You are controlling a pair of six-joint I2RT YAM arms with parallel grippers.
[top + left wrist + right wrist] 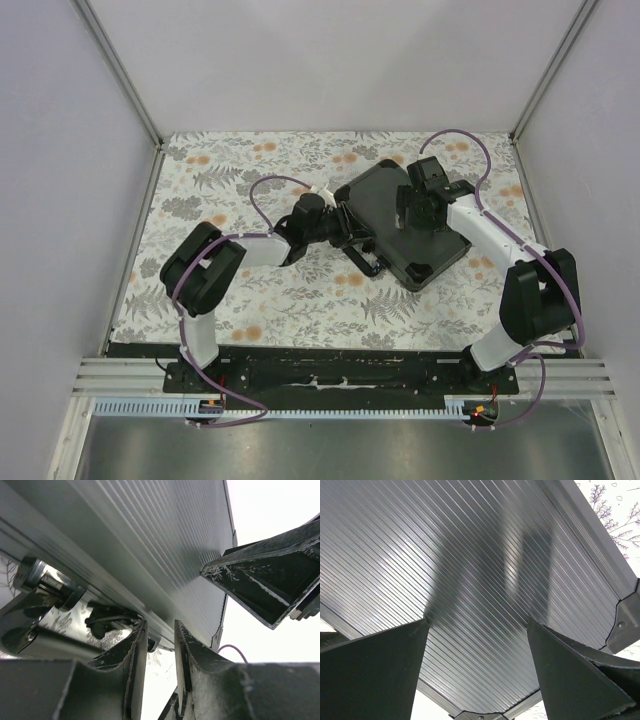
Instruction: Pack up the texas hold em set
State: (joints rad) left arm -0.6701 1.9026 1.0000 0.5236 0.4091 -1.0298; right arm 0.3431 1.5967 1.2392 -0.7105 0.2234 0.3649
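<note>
While the black case (428, 250) lies shut on the table (300, 295), both arms reach over to it. It is a flat box with rounded corners. It sits turned a little, in the far middle of the table, on a cloth with leaves and orange flowers. Its black handle (366, 262) sticks out from the near side.

The left gripper (350, 232) is at the case's near edge, close to the handle. From the left wrist camera, its two black fingers (131, 652) are hard, rough and scratched. They are partly open, with a clear gap between them. I cannot tell if they pinch anything. Just past their tips runs the long edge of the case (150, 540), dark and shiny, with many thin lines like ridges. The handle's dark mount (44, 580) shines by that edge, and the leafy cloth shows through the gap beside it.

The right gripper (420, 205) is over the top of the lid. Its fingers (375, 670) are spread wide apart and hold nothing. They look like two dark, pointy wedges. Between them the lid (470, 545) fills the right wrist view, grey and glossy, covered in straight fine stripes, with the fingers' shadow on it. A smooth metal cap (625, 622) covers the lid's corner.
</note>
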